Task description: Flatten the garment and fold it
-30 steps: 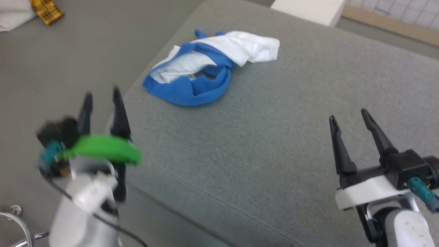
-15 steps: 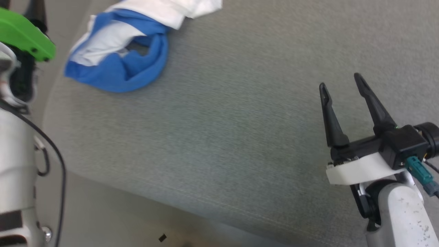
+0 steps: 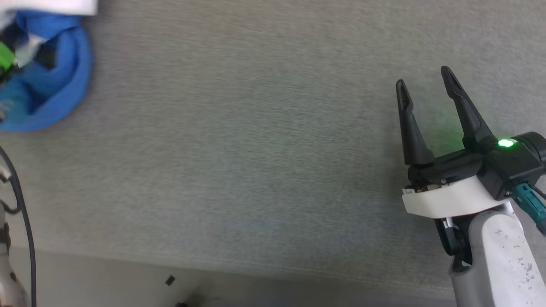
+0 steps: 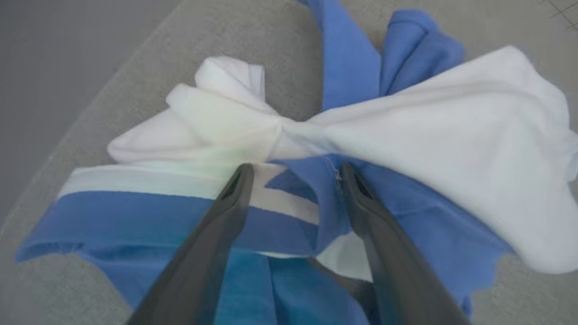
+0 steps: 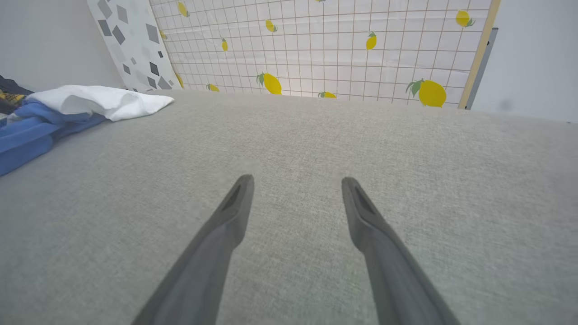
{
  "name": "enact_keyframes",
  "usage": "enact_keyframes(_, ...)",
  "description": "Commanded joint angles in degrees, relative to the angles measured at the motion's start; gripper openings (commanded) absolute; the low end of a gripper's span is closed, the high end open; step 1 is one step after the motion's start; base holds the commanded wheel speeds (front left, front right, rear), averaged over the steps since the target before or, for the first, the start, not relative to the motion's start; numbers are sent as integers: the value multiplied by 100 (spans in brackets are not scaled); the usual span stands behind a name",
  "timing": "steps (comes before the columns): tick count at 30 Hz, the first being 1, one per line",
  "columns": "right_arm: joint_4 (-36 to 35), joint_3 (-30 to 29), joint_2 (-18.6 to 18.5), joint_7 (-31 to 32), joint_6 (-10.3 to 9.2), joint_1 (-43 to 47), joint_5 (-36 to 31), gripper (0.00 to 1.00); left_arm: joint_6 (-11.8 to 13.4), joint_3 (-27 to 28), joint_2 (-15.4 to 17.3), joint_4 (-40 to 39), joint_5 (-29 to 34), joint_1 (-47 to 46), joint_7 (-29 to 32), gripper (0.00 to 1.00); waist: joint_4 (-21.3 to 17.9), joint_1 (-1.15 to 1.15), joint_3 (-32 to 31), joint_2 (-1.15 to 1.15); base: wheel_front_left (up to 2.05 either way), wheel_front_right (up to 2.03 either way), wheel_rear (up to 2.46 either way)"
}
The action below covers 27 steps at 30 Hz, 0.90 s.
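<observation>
Left wrist view: my left gripper (image 4: 293, 174), short of the crumpled white-and-blue soft shirt (image 4: 429, 126) a second ago, now poises its parted fingers over the bunched middle on the grey cushion (image 4: 253, 31), flattening not begun; my right gripper (image 3: 423, 76) idles, fingers apart, well away.

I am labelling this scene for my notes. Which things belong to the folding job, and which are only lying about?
Job: garment; left pincer; right pincer.
Lying about: lemon-print panel; grey-patterned board; small dark scrap.
</observation>
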Motion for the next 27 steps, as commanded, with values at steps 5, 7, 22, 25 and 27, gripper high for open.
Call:
enact_keyframes(5,114,-6,-4,-125,-9,-134,95,100,439,110,-21,-159,-163,651,601,100,-469,0,372,0,0,0,0)
enact_keyframes(7,159,-26,-4,-152,-9,-157,107,100,450,127,-70,-281,-273,857,780,100,-475,0,308,0,0,0,0)
enact_keyframes(22,637,-361,-4,-304,-9,399,281,100,-404,-270,635,-904,962,647,-1591,0,-301,0,-1560,0,0,0,0)
enact_keyframes(25,710,-461,-4,-300,-9,629,320,100,-603,-545,648,-825,1321,313,-2335,0,-314,0,-2020,0,0,0,0)
enact_keyframes(27,754,-510,-4,-301,-9,763,362,100,-735,-751,610,-774,1501,115,-2696,0,-355,0,-2291,0,0,0,0)
